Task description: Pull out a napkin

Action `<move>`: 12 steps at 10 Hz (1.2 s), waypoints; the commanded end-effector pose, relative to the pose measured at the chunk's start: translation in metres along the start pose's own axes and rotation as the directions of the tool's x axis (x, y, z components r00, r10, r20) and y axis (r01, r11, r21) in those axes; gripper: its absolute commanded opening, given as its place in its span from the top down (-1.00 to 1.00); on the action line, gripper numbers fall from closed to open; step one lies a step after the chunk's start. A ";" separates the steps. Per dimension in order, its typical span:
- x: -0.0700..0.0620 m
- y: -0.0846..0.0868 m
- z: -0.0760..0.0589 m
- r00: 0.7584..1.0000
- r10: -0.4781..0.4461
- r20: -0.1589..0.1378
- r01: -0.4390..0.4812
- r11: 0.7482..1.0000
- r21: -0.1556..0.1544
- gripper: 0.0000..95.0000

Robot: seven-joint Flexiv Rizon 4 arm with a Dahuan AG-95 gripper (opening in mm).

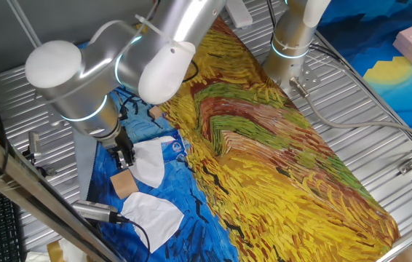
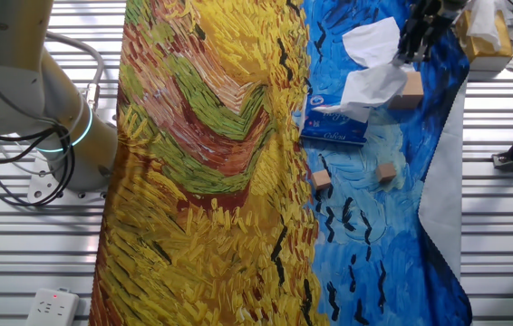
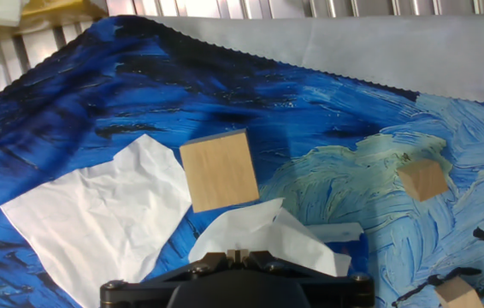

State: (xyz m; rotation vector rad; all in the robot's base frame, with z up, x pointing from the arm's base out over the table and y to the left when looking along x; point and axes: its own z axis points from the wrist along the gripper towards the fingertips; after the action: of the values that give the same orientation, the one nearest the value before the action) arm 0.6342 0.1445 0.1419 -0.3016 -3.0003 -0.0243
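Note:
My gripper point(image 2: 409, 43) is shut on a white napkin point(image 2: 370, 86). The napkin hangs from the jaws down to the opening of the blue-and-white tissue pack point(image 2: 332, 127), which lies on the blue part of the painted cloth. In the one fixed view the gripper point(image 1: 124, 154) holds the same napkin point(image 1: 149, 161) beside the pack point(image 1: 181, 145). In the hand view the napkin point(image 3: 259, 233) bunches up right at the gripper point(image 3: 238, 254). A second white napkin point(image 3: 101, 214) lies loose and flat on the cloth to the left; it also shows in both fixed views point(image 1: 153, 213) point(image 2: 370, 38).
A larger wooden block point(image 3: 219, 169) sits just beyond the held napkin. Smaller blocks point(image 3: 422, 180) point(image 2: 321, 181) point(image 2: 386, 172) lie on the cloth. A yellow box point(image 2: 485, 34) stands past the cloth's edge. A cabled metal device is mounted on the frame.

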 end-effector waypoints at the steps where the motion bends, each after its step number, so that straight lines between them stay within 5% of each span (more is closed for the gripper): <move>1: 0.000 0.000 0.000 1.000 0.002 0.001 -0.002 1.000 0.000 1.00; 6: 0.000 0.000 0.000 0.999 -0.048 0.005 0.048 0.999 -0.001 1.00; 8: 0.000 0.000 0.000 0.998 -0.069 0.001 0.068 0.997 0.023 1.00; 12: 0.000 0.000 0.000 0.983 -0.186 -0.006 0.186 0.982 0.019 1.00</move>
State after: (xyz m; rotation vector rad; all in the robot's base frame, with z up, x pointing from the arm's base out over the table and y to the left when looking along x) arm 0.6345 0.1442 0.1417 -0.0483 -3.0132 -0.0079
